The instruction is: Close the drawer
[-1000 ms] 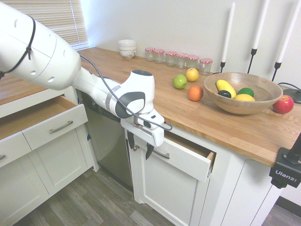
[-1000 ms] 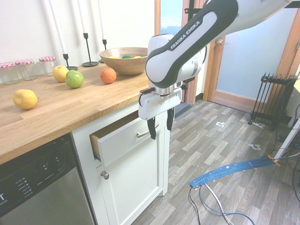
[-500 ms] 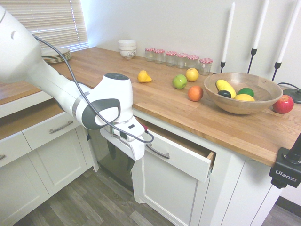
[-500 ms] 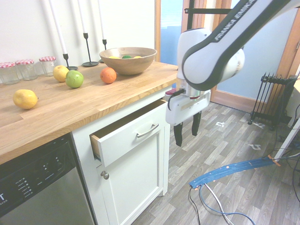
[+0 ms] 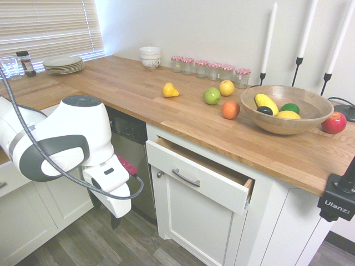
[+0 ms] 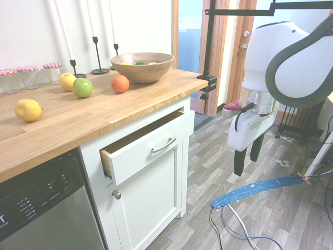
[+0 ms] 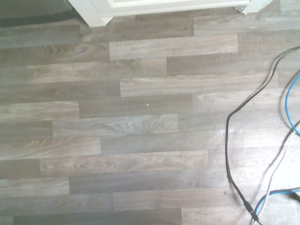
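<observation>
1. The drawer point(image 5: 202, 176) is under the wooden table point(image 5: 138, 88), just right of the dishwasher point(image 5: 128, 160). It stands partly pulled out: white front, silver bar handle point(image 5: 186, 178), a strip of pale wood interior showing. What it holds cannot be made out in either exterior view.
2. The gripper point(image 6: 246, 156) hangs over the grey plank floor point(image 7: 140, 122), pointing down, well apart from the drawer. Its fingers point(image 6: 238, 162) are spread apart with nothing between them. In the first exterior view the hand sits low in front of the dishwasher, and only a dark finger tip shows below it.
3. The wooden bowl point(image 5: 260, 119) on the table holds a yellow fruit point(image 5: 265, 102), a green one point(image 5: 290, 107), a dark one point(image 5: 265, 110) and a second yellow one point(image 5: 288, 114).
4. Loose on the table beside the bowl: an orange point(image 5: 230, 110), a green apple point(image 5: 212, 96), a yellow apple point(image 5: 226, 87), a yellow pear point(image 5: 170, 90) and a red apple point(image 5: 334, 122).
5. A row of glass jars point(image 5: 209, 69) with red checked lids stands along the wall; the glass looks clear, and any contents cannot be told.
6. Stacked white bowls point(image 5: 150, 57) stand left of the jars, with a stack of plates point(image 5: 63, 64) near the window blinds.
7. Three white candles in black holders point(image 5: 302, 39) stand behind the wooden bowl.
</observation>
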`<act>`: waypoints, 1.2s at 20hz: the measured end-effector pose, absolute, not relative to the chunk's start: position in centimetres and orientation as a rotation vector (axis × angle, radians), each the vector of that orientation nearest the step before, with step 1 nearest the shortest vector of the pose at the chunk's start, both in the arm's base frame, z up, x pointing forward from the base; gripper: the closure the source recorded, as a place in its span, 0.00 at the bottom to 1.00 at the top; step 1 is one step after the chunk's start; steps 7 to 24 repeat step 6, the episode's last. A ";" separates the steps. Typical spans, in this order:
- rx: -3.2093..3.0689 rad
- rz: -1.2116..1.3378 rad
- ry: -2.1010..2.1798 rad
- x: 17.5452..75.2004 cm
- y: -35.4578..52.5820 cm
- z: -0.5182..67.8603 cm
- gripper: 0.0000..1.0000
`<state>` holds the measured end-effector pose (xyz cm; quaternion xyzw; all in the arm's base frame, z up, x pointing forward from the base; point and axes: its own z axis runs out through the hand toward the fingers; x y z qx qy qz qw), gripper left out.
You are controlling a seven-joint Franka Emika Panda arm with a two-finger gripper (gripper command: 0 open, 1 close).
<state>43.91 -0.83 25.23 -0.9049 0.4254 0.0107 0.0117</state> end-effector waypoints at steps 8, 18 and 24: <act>-2.817 0.024 1.330 43.7 -1.0 25.6 0.00; -2.817 0.024 1.330 43.7 -1.0 25.6 0.00; -2.817 0.024 1.330 43.7 -1.0 25.6 0.00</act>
